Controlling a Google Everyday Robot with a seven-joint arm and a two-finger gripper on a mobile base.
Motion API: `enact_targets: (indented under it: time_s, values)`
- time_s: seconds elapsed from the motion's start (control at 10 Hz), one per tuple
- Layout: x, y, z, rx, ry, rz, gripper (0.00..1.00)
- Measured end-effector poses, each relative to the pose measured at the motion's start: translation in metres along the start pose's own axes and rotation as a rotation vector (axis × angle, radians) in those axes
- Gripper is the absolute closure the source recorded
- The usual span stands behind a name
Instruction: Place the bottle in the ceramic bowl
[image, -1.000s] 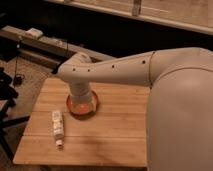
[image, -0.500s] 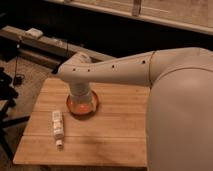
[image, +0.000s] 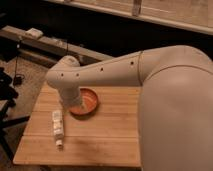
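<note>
On the table (image: 100, 145), a light top of wooden planks, the bottle (image: 58, 126) lies flat on its side, left of centre. It is slim and pale, with its small white cap toward the front edge and its base toward the back. It rests on bare wood, outside the bowl (image: 86, 102).

The bowl stands upright just behind and to the right of the bottle, near it but apart. Its glossy orange inside shows on the right half; the left part of its rim is covered by the arm (image: 110, 70).

That arm, pale and smooth with a row of small dark dots along it, reaches leftward across the table from the robot's body (image: 175, 115), which fills the right side of the view. It bends at a rounded joint (image: 62, 75) and drops toward the tabletop.

The gripper (image: 69, 104) is at the foot of that downward part, well above the table at the bowl's left edge and just behind the bottle's base end. I cannot tell how far open it is, since the arm hides most of it. The bottle is not in its hold.

Behind the table the floor is dark. A long low ledge (image: 50, 45) runs slantwise there, with a small white object (image: 34, 33) on its left end. A pale counter (image: 165, 12) crosses the top of the view.
</note>
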Motion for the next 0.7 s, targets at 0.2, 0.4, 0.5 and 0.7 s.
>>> enact_targets:
  time_s: [0.2,0.4,0.5,0.7]
  values:
    - [0.005,0.036,0.009,-0.001,0.001,-0.071,0.35]
    - [0.001,0.066,0.021,0.011,0.003,-0.127,0.35]
    - [-0.004,0.081,0.03,0.024,0.009,-0.154,0.35]
    - [-0.012,0.095,0.042,0.041,0.018,-0.186,0.35]
